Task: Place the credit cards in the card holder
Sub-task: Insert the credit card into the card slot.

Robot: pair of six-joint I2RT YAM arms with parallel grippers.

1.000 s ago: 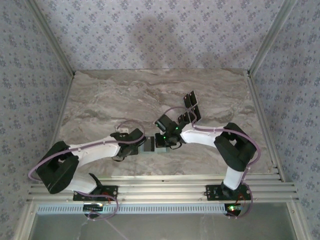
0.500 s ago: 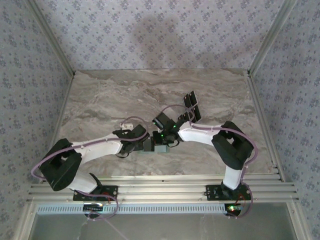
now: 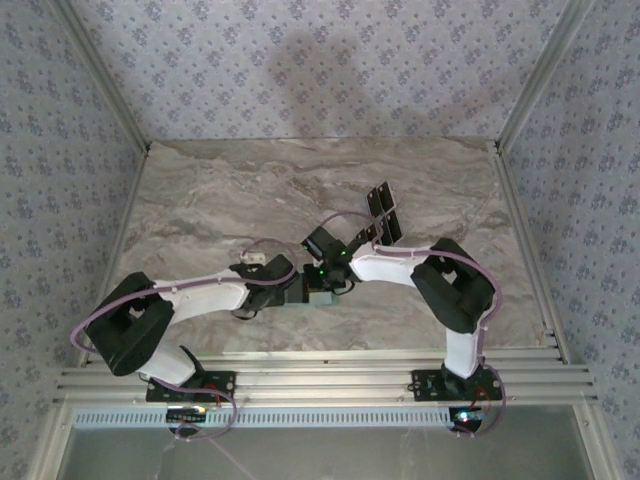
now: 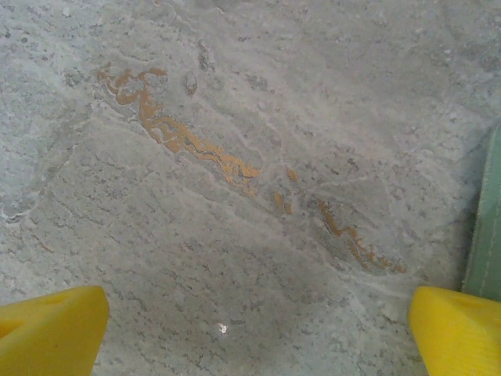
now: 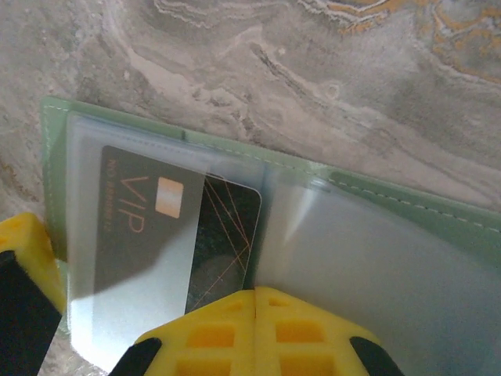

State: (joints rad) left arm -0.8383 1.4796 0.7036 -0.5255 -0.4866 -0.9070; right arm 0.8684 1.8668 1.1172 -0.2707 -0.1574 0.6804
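black credit card (image 5: 223, 231) partway in sage card holder (image 5: 391, 197)

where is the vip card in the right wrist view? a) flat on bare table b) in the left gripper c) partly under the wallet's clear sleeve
c: the VIP card lies in the open card holder, its left part covered by the clear sleeve.

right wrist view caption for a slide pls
shut yellow fingers at a black vip card part-sleeved in the open green card holder
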